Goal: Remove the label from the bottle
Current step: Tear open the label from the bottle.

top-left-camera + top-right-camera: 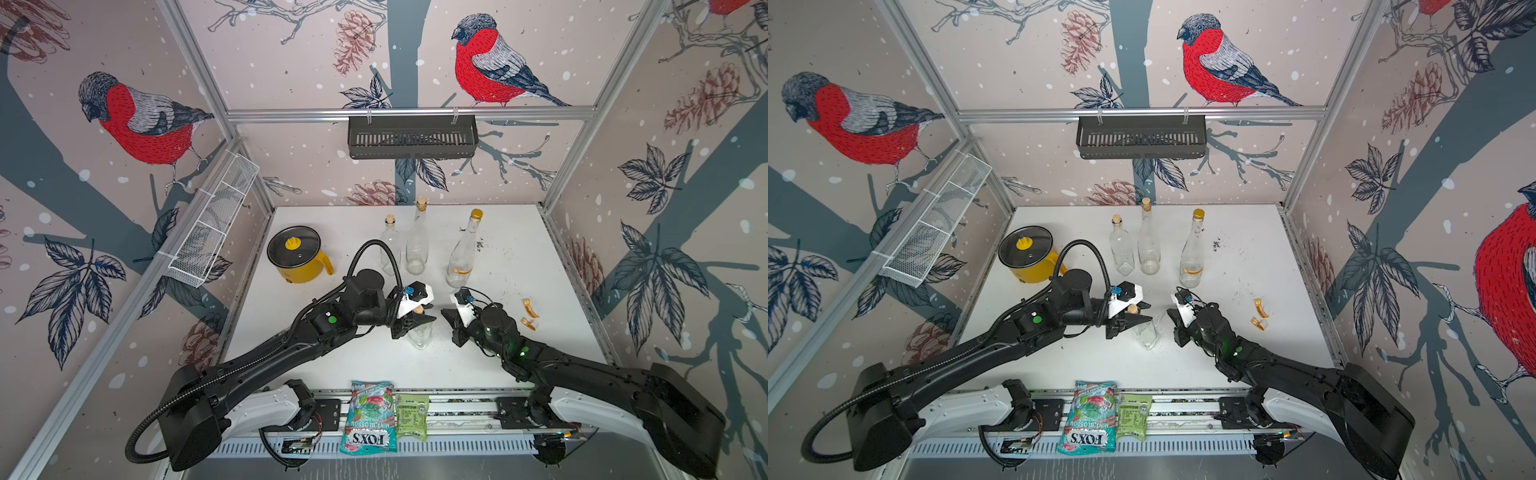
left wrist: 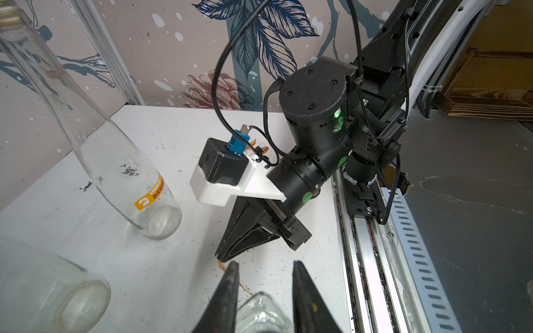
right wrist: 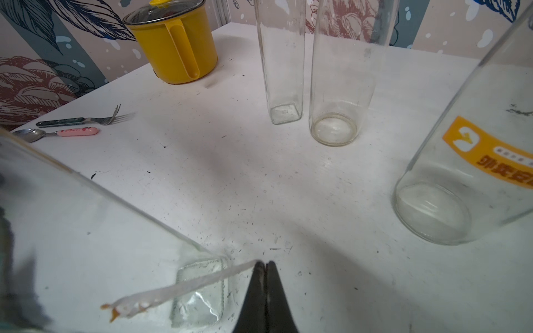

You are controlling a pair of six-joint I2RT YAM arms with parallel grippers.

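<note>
Tip: my left gripper [image 2: 264, 284] clamps the bottle [image 1: 419, 337], my right gripper [image 3: 264, 263] pinches the label strip [image 3: 187, 284], so pulling right slowly beats yanking.

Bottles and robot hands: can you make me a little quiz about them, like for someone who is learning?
1. True or false: the yellow pot has its lid on.
2. What does the right gripper pinch? A a fork; B a label strip; C a cork.
3. Fill in: the left gripper holds the square bottle, and the gold-capped bottle wears an ____ label.
Key: 1 true; 2 B; 3 orange.
</note>
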